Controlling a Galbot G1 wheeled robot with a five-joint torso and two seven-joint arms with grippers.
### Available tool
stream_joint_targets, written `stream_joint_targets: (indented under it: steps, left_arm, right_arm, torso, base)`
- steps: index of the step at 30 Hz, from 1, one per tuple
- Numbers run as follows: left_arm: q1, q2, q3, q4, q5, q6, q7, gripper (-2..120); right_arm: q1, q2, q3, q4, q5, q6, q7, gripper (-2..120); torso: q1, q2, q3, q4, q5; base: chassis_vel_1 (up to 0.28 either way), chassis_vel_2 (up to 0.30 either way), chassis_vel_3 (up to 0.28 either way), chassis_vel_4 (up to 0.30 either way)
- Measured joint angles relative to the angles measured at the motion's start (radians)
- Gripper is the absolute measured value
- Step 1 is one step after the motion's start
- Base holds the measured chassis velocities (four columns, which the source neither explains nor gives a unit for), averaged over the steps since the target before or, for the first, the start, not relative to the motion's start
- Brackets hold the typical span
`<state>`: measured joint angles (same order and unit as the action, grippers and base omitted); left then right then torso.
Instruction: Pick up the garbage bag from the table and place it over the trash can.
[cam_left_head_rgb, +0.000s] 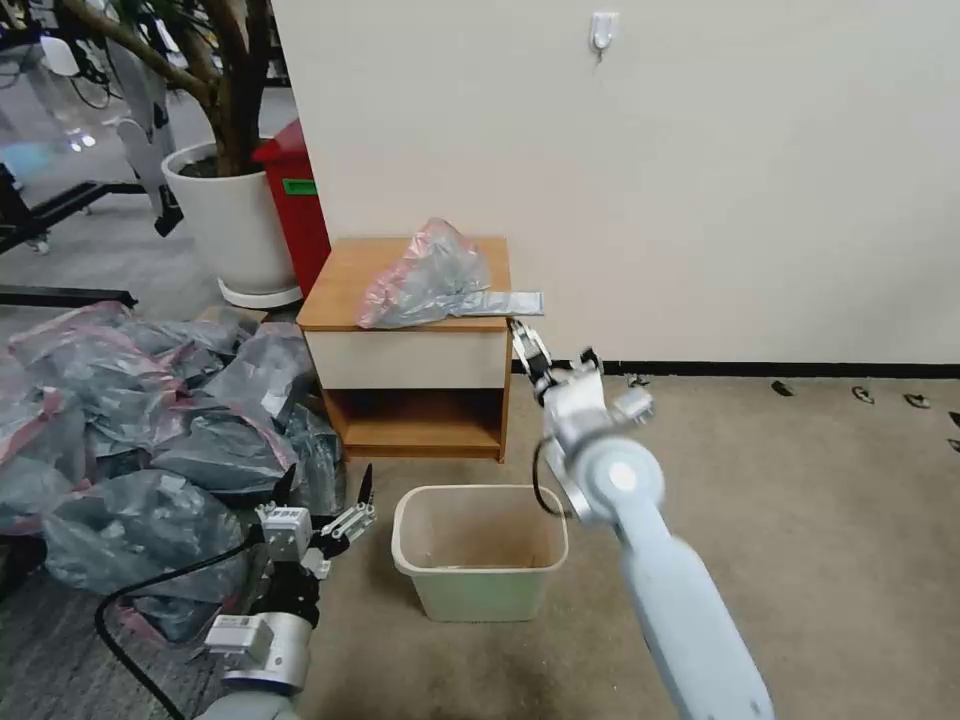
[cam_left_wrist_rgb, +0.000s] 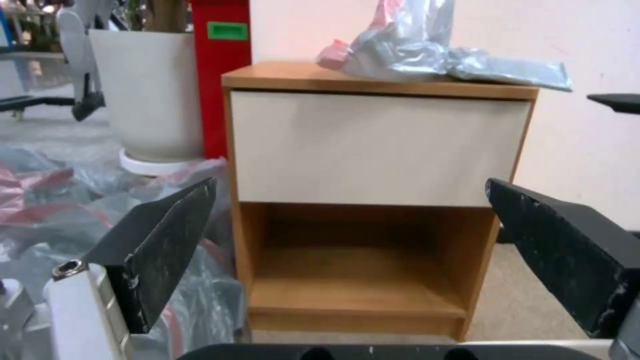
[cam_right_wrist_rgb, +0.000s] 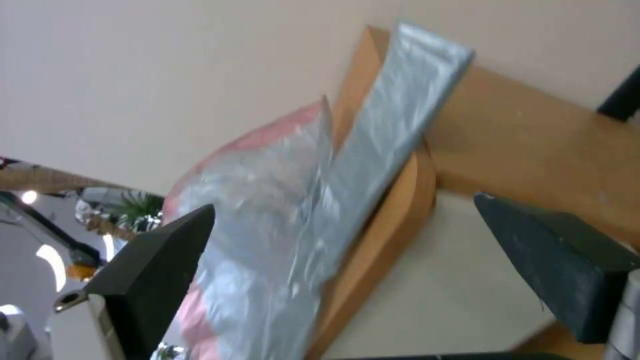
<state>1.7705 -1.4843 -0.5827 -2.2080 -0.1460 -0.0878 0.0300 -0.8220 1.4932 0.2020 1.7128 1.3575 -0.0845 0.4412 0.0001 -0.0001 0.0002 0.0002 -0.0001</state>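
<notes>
Left gripper (cam_left_head_rgb: 322, 497) sits low and nearest the robot, beside the trash can (cam_left_head_rgb: 479, 548) on the heap side, fingers spread wide with nothing between them. Left wrist view looks straight at the drawer front, so the arm reads as parked, kept out of the working lane.

Trash can stands on the carpet directly in front of the table (cam_left_head_rgb: 352, 282), mouth up, unlined, faint brown marks on the inner wall. Judged a deliberate placement: short carry from tabletop to rim.

Right gripper (cam_left_head_rgb: 553, 353) is raised just off the table's right front corner, below the top edge, pointing up and in. Jaws stand wide apart and hold nothing; in the right wrist view the garbage bag (cam_right_wrist_rgb: 280, 235) lies between the two fingers' lines of sight but is not touched. Approach from the corner seems chosen because a flat folded strip of the bag overhangs the edge there, giving thin film something the fingers can close around without scraping wood.

Garbage bag (cam_left_head_rgb: 425, 278) rests on the tabletop toward the right side, crumpled into a mound, pink-red band showing on its left slope.

Farther left: heap of grey bags (cam_left_head_rgb: 130, 420) on the floor, red bin (cam_left_head_rgb: 298, 205) and white planter (cam_left_head_rgb: 232, 225) behind the table.

Task stage, judged: pre-grasp; bag not yet lifted
</notes>
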Motion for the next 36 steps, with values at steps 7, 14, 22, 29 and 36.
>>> stream_joint_targets:
  steps: [7, 14, 22, 29, 36]
  left_arm:
    - [0.009, -0.016, -0.004, -0.003, 0.005, -0.005, -0.001, 100]
    - [0.010, -0.017, -0.011, 0.004, 0.007, -0.006, -0.003, 100]
    - [0.010, -0.020, -0.012, 0.014, 0.008, -0.006, -0.004, 100]
    - [0.005, -0.022, -0.013, 0.026, 0.017, -0.010, -0.005, 100]
    - [0.007, -0.022, -0.014, 0.028, 0.026, -0.018, -0.005, 100]
  right_arm:
    - [0.067, 0.000, 0.007, -0.116, 0.003, 0.006, -0.025, 99]
    - [0.145, 0.020, 0.000, -0.251, -0.005, 0.015, -0.055, 99]
    - [0.209, 0.028, 0.001, -0.339, -0.019, 0.024, -0.082, 99]
    - [0.239, 0.049, 0.014, -0.389, -0.028, 0.026, -0.092, 99]
    - [0.253, 0.055, 0.015, -0.418, -0.039, 0.026, -0.100, 83]
  torso:
    - [0.000, 0.000, 0.000, -0.0003, 0.0001]
    - [0.000, 0.000, 0.000, -0.0002, 0.0001]
    - [0.000, 0.000, 0.000, -0.0002, 0.0001]
    - [0.000, 0.000, 0.000, -0.0002, 0.0001]
    - [0.000, 0.000, 0.000, -0.0002, 0.0000]
  base:
    - [0.000, 0.000, 0.000, 0.000]
    - [0.000, 0.000, 0.000, 0.000]
    - [0.000, 0.000, 0.000, 0.000]
    - [0.000, 0.000, 0.000, 0.000]
    - [0.000, 0.000, 0.000, 0.000]
